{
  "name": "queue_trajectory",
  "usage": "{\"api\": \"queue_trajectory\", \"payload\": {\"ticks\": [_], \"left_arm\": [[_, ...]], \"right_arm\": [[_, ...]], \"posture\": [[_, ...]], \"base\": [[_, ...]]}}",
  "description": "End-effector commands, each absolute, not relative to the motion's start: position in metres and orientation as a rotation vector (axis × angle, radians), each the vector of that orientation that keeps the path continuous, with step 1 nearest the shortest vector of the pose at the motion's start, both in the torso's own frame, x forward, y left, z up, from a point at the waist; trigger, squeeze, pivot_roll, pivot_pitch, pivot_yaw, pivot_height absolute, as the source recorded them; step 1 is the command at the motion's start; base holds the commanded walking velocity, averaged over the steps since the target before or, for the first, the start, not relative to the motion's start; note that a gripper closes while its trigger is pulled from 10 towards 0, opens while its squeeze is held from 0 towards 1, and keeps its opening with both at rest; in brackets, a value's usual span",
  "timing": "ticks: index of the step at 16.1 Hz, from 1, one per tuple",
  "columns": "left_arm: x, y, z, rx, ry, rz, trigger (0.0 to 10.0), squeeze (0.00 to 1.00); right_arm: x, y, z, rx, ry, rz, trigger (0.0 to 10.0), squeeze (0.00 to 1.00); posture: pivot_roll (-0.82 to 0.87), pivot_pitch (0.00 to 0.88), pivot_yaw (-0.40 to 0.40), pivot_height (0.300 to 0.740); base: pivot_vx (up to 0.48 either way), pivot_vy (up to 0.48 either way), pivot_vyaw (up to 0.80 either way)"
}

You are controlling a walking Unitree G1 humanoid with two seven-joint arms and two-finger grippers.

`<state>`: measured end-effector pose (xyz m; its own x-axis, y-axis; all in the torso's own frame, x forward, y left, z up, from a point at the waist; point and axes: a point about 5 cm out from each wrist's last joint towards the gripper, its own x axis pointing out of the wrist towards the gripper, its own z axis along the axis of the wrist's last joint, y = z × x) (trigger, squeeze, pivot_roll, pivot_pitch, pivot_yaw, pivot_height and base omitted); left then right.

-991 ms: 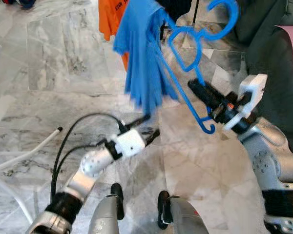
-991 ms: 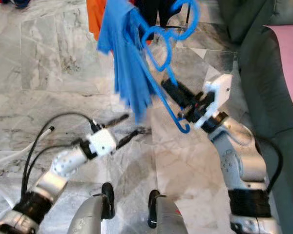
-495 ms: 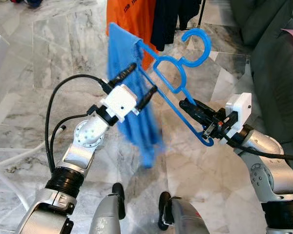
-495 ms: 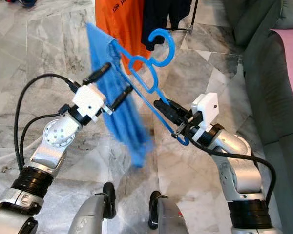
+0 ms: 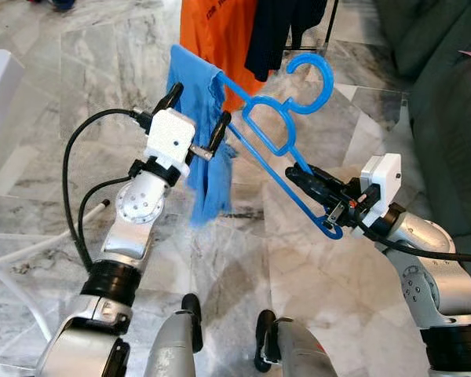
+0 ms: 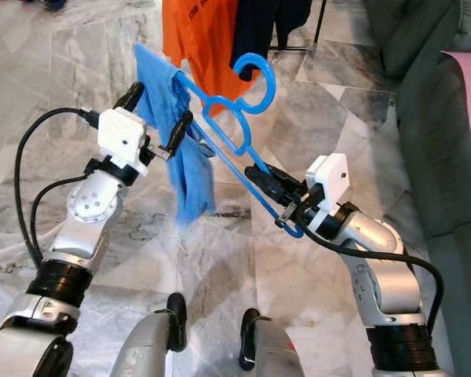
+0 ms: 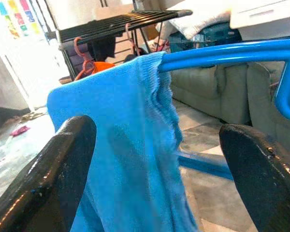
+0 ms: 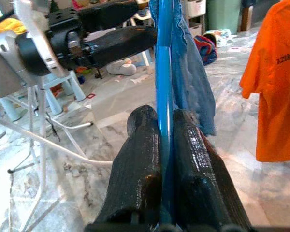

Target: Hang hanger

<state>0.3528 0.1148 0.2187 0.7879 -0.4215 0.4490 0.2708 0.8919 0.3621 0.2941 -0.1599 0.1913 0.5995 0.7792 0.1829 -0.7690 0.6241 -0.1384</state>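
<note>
Left gripper (image 5: 195, 119) is raised, fingers spread wide on either side of the blue cloth (image 5: 202, 149) draped over the far end of the blue hanger (image 5: 286, 141), not pinching it. Orange shirt (image 5: 216, 31) and dark garment (image 5: 279, 27) hang behind, over the marble floor (image 5: 55, 94). Right gripper (image 5: 314, 182) is clenched on the hanger's shoulder, hook tilted up. Risks: cloth sits only at the hanger's tip, so a tilt or jerk could slide it off; the thin shoulder might twist in the pinch; hook could snag the hung clothes.
</note>
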Motion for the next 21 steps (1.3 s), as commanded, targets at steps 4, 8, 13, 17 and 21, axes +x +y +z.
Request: {"api": "queue_trajectory", "payload": {"ticks": [4, 8, 13, 17, 21], "left_arm": [[0.357, 0.110, 0.219, 0.229, -0.515, -0.411, 10.0, 0.00], [0.362, 0.113, 0.227, 0.219, -0.536, -0.400, 2.8, 0.00], [0.364, 0.123, 0.230, 0.267, -0.523, -0.426, 10.0, 0.00], [0.362, 0.129, 0.224, 0.299, -0.494, -0.472, 10.0, 0.00], [0.363, 0.135, 0.231, 0.303, -0.506, -0.481, 0.0, 0.00]], "right_arm": [[0.287, -0.153, 0.202, -0.065, -0.299, 0.958, 10.0, 0.00], [0.283, -0.153, 0.198, -0.069, -0.278, 0.973, 10.0, 0.00], [0.285, -0.154, 0.194, -0.073, -0.264, 0.965, 10.0, 0.00], [0.286, -0.154, 0.193, -0.074, -0.258, 0.963, 10.0, 0.00], [0.286, -0.154, 0.191, -0.076, -0.251, 0.966, 10.0, 0.00]], "posture": [[0.02, 0.308, 0.013, 0.740], [0.02, 0.310, 0.017, 0.740], [0.02, 0.315, 0.014, 0.740], [0.02, 0.317, 0.013, 0.740], [0.02, 0.321, 0.011, 0.740]], "base": [[0.000, 0.000, 0.00], [0.000, 0.000, 0.00], [0.000, 0.000, 0.00], [0.000, 0.000, 0.00], [0.000, 0.000, 0.00]]}}
